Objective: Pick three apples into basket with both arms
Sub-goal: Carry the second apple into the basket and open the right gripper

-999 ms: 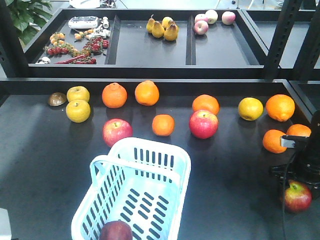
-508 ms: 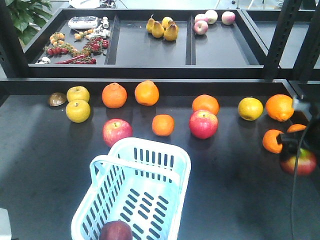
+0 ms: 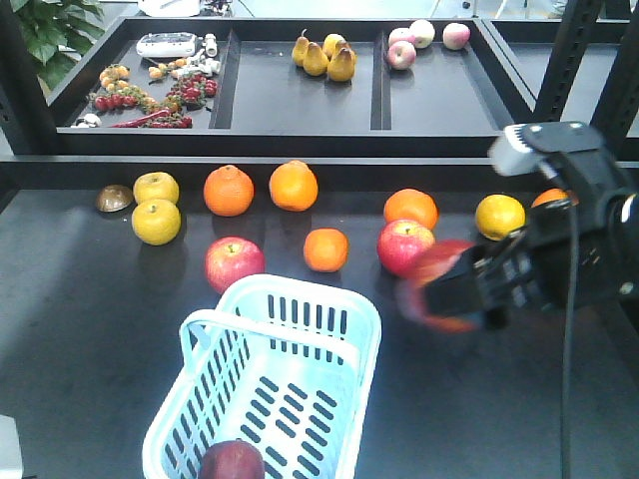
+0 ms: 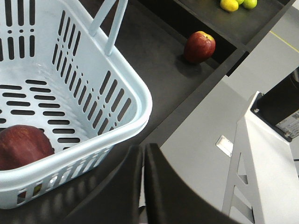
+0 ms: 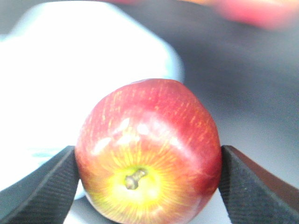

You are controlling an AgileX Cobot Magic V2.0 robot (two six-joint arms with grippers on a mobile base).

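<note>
Right gripper (image 5: 148, 186): fingers (image 5: 44, 186) clamped on both sides of an apple (image 5: 149, 149). The stem end faces the wrist camera, and the skin is red with yellow streaks round the stem. The pale basket (image 5: 70, 70) is a blur behind it.

In the front view the same apple (image 3: 434, 284) is motion-blurred in the right gripper (image 3: 469, 287), just right of the basket (image 3: 300, 291) and in front of a pink-red apple (image 3: 399, 244). Half a second ago it hung at the far right edge of the table (image 3: 80, 319) beside the oranges; a second ago it lay on the near right of the table under the gripper. It has since been carried left towards the middle. The right arm (image 3: 579, 230) now covers the right-end oranges that showed before.

Left gripper (image 4: 142, 163): fingers (image 4: 161, 186) together with nothing between them, low at the near outer corner of the basket (image 4: 126, 93).

Second apple (image 3: 232, 461), dark maroon, lies in the basket's near end, same spot as before; it also shows in the left wrist view (image 4: 23, 147). The basket has not moved.

Third apple (image 4: 200, 46) sits on the table by its raised edge, well apart from the basket.

The rest of the fruit row, including the orange (image 3: 410, 208), is unchanged.
</note>
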